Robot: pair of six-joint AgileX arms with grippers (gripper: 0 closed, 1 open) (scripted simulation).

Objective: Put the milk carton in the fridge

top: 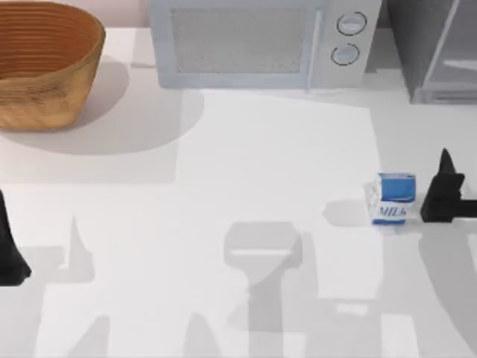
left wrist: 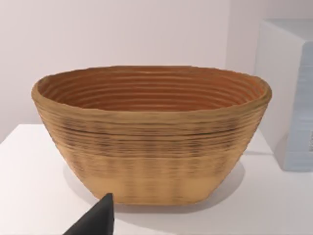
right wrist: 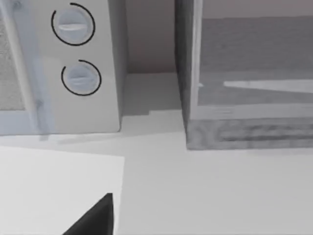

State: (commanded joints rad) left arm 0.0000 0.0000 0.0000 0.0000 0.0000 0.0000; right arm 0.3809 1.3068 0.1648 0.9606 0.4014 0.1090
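The milk carton [top: 393,198], white with a blue top and blue "MILK" lettering, stands upright on the table at the right. My right gripper [top: 445,183] hovers just to its right, close to the carton and pointing toward the back of the table. Nothing is held in it. The fridge [top: 436,52], a dark-grey cabinet with a pale door panel, stands at the back right corner. It also appears in the right wrist view as the fridge [right wrist: 244,83], straight ahead of that gripper. My left gripper [top: 9,250] is parked at the left edge of the table.
A light-grey microwave [top: 261,41] with two round knobs stands at the back centre, left of the fridge with a narrow gap between them. A wicker basket [top: 45,63] sits at the back left and faces the left wrist camera as the basket [left wrist: 151,137].
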